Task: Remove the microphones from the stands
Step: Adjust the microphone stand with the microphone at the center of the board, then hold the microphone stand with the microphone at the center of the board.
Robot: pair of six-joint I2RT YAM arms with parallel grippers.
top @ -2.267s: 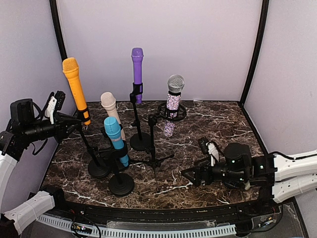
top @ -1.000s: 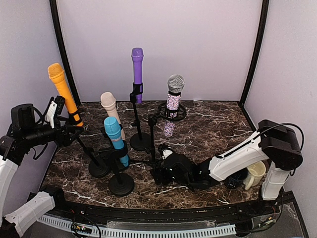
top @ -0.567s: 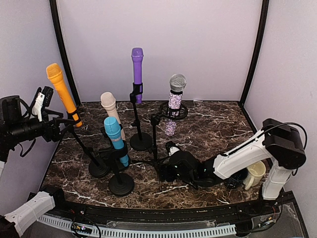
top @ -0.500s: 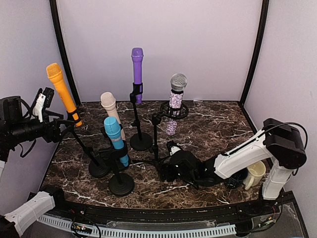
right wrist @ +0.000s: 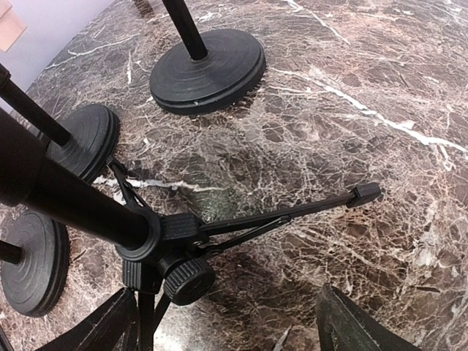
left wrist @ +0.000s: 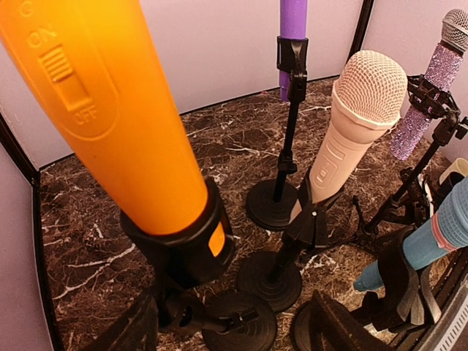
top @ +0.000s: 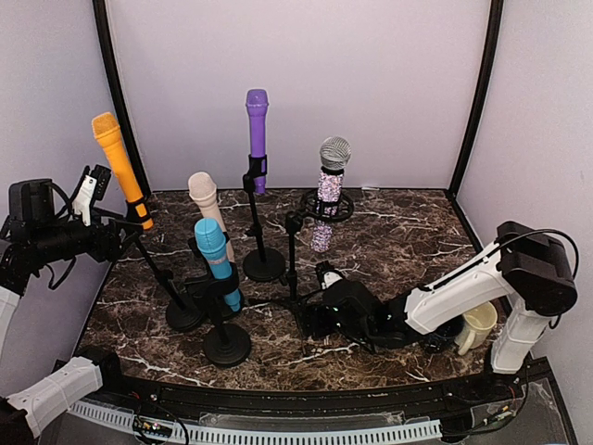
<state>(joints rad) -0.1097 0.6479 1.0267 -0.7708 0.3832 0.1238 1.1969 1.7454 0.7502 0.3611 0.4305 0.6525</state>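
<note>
Orange plastic fills the left wrist view: the orange microphone sits tilted in its black clip, its head cut off by the top edge and only the on/off switch readable. From above it stands at about 9 o'clock on the marble table, leaning toward 11, on the stand whose round base is partly hidden behind the blue microphone. The left gripper is just beside that clip; its fingers are spread wide below the clip, their tips run off the bottom edge, and whether either one touches the stand cannot be told. The right gripper lies low near 6 o'clock at the foot of the tripod stand that carries the glitter microphone; its jaws are parted on either side of the tripod hub, with no contact visible (both fingers show only as dark wedges at the frame corners). A cream microphone and a purple microphone stand upright between 10 and 12 o'clock. A pale cup at 4 o'clock is almost wholly in view beside the right arm
</note>
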